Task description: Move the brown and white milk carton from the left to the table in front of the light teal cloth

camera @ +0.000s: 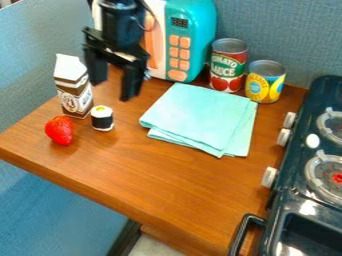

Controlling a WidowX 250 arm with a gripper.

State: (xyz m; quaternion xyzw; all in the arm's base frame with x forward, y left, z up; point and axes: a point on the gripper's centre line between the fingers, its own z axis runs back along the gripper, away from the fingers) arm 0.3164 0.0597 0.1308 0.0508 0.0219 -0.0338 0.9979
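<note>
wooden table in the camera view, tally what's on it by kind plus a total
Cans: 2 (red can, yellow can)
Carton: 1
Sushi roll: 1
Strawberry: 1
Folded cloth: 1
Toy microwave: 1
Total: 7

- Behind the pincer (113, 90), we see a teal toy microwave (202, 30) with orange buttons.
- Right of the pincer, we see a folded light-teal cloth (197, 115).
- Farther right, we find a red-and-green can (228, 65) beside a yellow-and-blue can (265, 82).
- Lower left of the pincer, we spot a red strawberry (60, 130).
- Well to the pincer's right, we have a dark toy stove (300, 200).
- Below the pincer, we see a wooden table (167, 180).
</note>
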